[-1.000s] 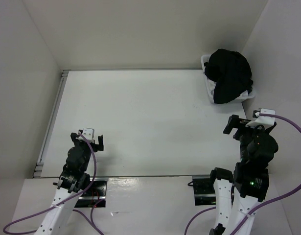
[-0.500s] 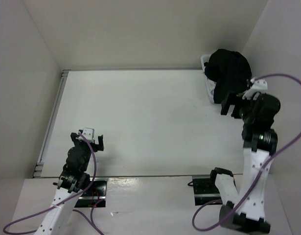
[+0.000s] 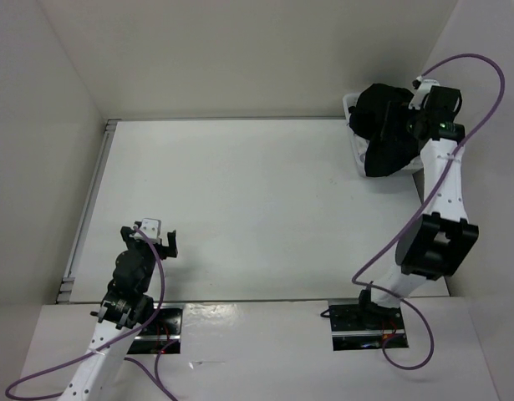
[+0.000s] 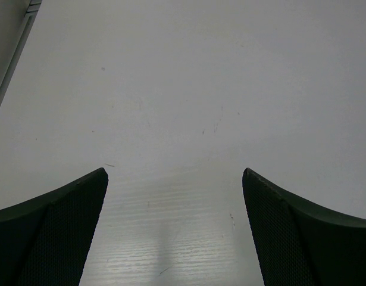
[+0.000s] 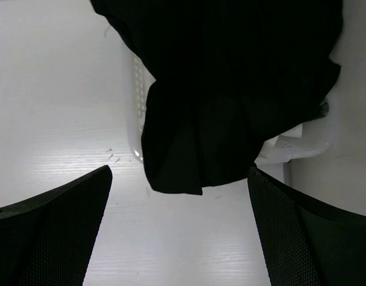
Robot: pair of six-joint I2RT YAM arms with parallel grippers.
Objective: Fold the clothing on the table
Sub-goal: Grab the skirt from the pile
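Most of basket (image 5: 134, 113) hidden by bunched skirt (image 5: 230, 77), apparently overhanging, top cropped

**Obscured and cropped items**

Skirt (image 3: 378, 159): bunched in a heap. Pleats and waistband cannot be made out from the top view. In the right wrist view its upper part runs off the top edge, and the fabric is so dark that its folds barely read.

Basket (image 5: 134, 113): mostly covered by the skirt. Only a strip of perforated wall and a piece of rim show.

Right jaws: in the top view they are black against the black skirt. Tips not separable; contact with the fabric cannot be told.

Left jaws and right jaws: cropped by the bottom edge in their own wrist views.

Table (image 4: 183, 89): cropped on all sides in the left wrist view.
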